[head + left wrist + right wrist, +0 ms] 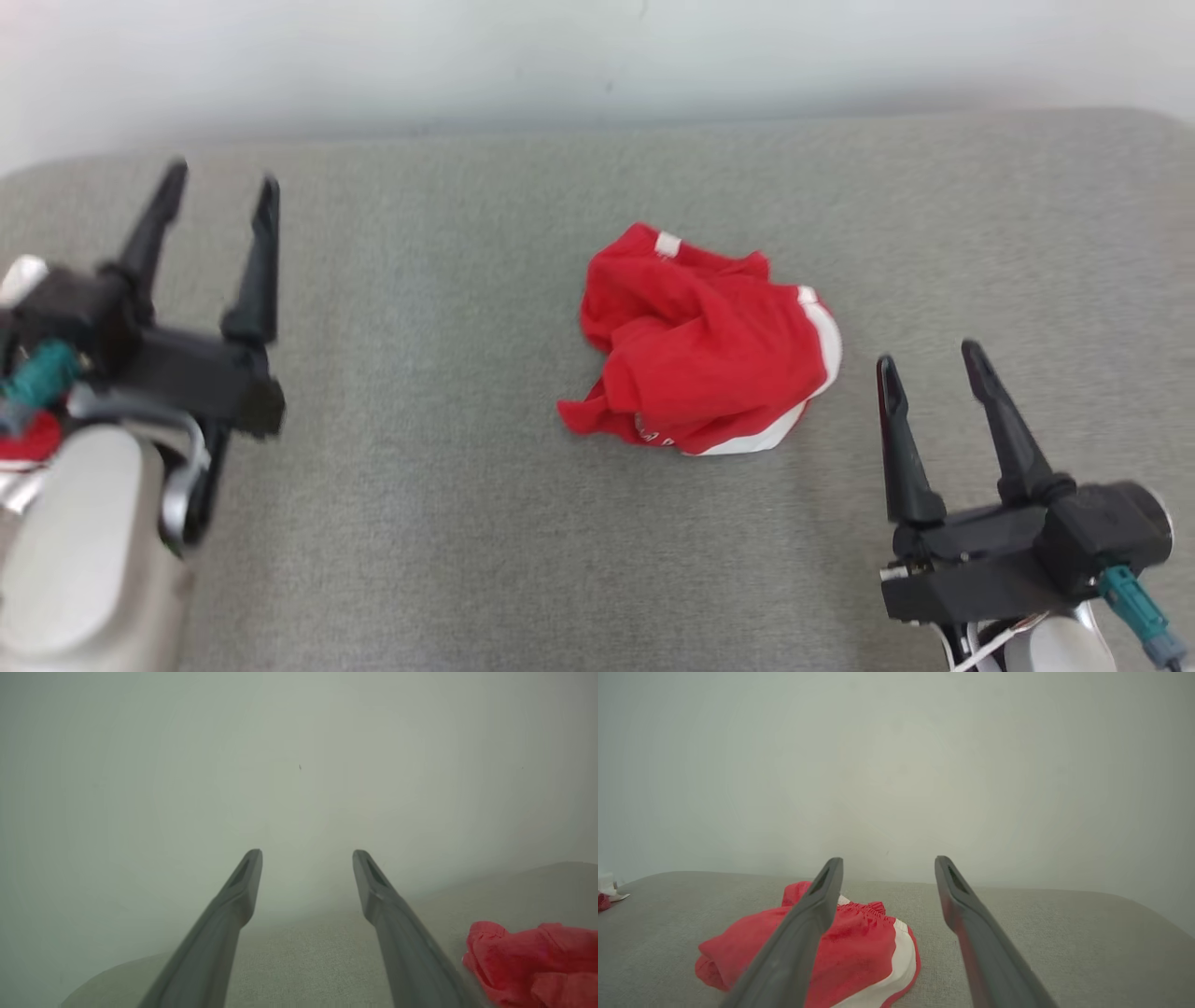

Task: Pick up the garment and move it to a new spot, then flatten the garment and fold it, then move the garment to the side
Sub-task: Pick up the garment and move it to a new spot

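A crumpled red garment (698, 350) with white trim lies in a heap near the middle of the grey padded surface (448, 523). My left gripper (222, 191) hovers open at the far left, well away from the cloth, which shows at the lower right as the garment (532, 961) in its wrist view. My right gripper (929, 359) stands open just right of the heap, near its white hem. In the right wrist view the garment (859, 947) lies ahead and left, partly behind my left finger (803, 933). Nothing sits between either pair of fingers.
A pale wall (597, 56) rises behind the surface's far edge. The surface's rounded corners show at the far left and far right. A small red and white scrap (607, 896) lies at the left edge in the right wrist view.
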Tool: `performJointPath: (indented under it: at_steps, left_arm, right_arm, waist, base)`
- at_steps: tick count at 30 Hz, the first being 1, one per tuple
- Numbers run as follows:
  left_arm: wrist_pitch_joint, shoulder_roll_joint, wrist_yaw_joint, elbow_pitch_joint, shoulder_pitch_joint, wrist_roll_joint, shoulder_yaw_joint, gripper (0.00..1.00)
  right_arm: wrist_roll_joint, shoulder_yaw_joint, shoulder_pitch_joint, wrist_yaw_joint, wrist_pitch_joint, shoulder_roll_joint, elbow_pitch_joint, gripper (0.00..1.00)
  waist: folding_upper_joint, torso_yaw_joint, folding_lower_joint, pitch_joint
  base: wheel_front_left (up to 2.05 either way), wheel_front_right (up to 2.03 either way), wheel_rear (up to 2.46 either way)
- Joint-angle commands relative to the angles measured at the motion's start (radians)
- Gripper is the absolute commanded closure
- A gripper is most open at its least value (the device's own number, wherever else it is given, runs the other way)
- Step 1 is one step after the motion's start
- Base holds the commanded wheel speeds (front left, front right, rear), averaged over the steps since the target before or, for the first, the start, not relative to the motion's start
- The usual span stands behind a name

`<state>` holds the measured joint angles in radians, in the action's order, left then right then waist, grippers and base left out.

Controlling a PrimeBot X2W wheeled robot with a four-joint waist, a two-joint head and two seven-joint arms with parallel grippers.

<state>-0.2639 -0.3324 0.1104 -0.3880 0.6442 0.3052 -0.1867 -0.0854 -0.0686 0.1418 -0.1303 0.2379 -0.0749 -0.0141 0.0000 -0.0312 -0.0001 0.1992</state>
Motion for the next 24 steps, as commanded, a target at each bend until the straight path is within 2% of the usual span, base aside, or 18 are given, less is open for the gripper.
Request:
performJointPath:
  at_steps: [1, 16, 24]
  left_arm:
    - [-0.001, 0.009, -0.005, 0.011, -0.04, 0.0, 0.006, 0.0]
    - [-0.001, 0.07, -0.039, 0.169, -0.382, -0.003, 0.092, 0.0]
    - [-0.001, 0.103, -0.073, 0.26, -0.537, -0.002, 0.14, 0.0]
  right_arm:
    - [-0.006, 0.005, -0.016, -0.001, 0.005, 0.004, 0.012, 0.0]
    - [-0.016, 0.011, -0.063, -0.001, 0.021, 0.013, 0.114, 0.0]
    - [-0.018, 0.023, -0.086, -0.001, 0.027, 0.014, 0.149, 0.0]
  waist:
    - [0.0, -0.037, 0.0001, -0.055]
    - [0.0, -0.012, 0.0001, -0.145]
    - [0.0, 0.001, 0.0001, -0.172]
  base:
    - [0.0, 0.0, 0.0]
    - [0.0, 0.0, 0.0]
    - [0.0, 0.0, 0.0]
